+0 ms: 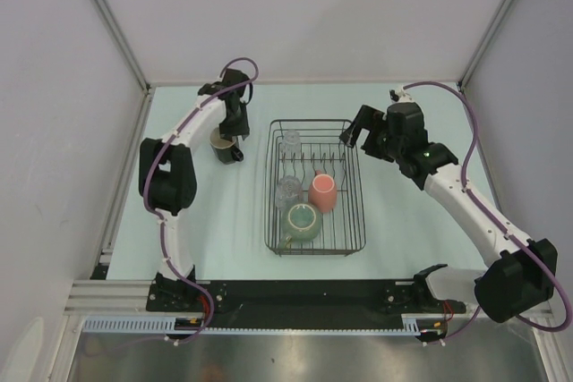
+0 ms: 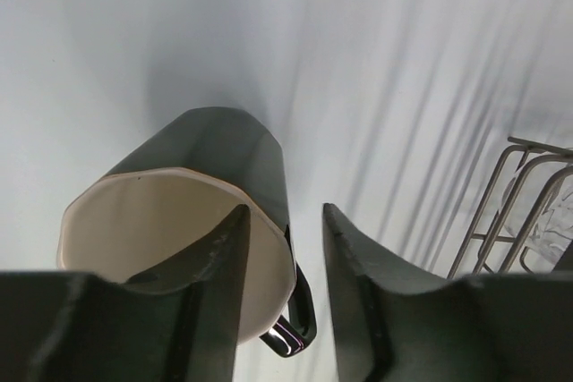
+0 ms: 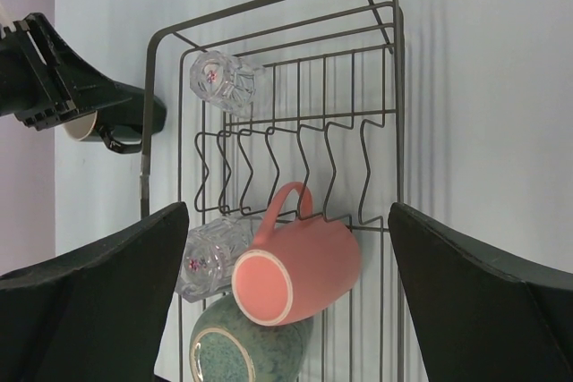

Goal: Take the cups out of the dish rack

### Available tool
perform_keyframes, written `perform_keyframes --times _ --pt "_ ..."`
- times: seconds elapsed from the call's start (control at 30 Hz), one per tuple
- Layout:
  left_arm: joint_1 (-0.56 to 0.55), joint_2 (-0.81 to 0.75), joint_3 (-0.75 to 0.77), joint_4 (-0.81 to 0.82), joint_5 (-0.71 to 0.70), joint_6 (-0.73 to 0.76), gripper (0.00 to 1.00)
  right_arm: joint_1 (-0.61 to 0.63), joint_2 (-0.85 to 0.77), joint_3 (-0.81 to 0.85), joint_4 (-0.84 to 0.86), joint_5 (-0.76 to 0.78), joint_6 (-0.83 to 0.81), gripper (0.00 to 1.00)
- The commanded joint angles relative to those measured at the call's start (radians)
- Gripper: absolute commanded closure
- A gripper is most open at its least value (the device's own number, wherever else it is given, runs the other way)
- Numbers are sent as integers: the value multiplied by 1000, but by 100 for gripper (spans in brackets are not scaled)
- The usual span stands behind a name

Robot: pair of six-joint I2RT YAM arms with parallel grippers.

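The black wire dish rack (image 1: 361, 194) lies mid-table. In it are a clear tumbler (image 1: 289, 142) at the far end, a second tumbler (image 1: 288, 190), a salmon-pink cup (image 1: 323, 191) and a sage-green mug (image 1: 302, 221). The dark pale-rimmed cup (image 1: 221, 139) stands on the table left of the rack. My left gripper (image 2: 285, 212) is open astride its rim (image 2: 179, 176), one finger inside and one outside by the handle, with a gap showing. My right gripper (image 3: 288, 212) is wide open and empty above the rack's far right corner.
White walls and metal frame posts enclose the pale table on three sides. The rack's corner wires (image 2: 501, 212) rise just right of the left gripper. The left gripper (image 3: 54, 78) and dark cup (image 3: 81, 127) show beyond the rack's left rim.
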Motion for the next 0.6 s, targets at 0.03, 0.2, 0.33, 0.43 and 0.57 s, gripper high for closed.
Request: perform_keyframes --times 0.03,0.2,0.33,0.43,0.57 --pt "-2 -113 55 7 -52 -15 45 12 -9 3 15 6 -26 0" --pt "-29 -229 115 -33 -121 -27 15 30 -13 16 -19 50 -57 0" --pt "-75 -318 132 -51 -178 -27 0 100 -21 22 -71 156 -100 0" --pt "-130 -408 81 -51 -225 -22 0 231 -32 22 -123 315 -159 0" --pt "-227 -528 -46 -28 -288 -41 0 366 -42 3 -185 454 -180 0"
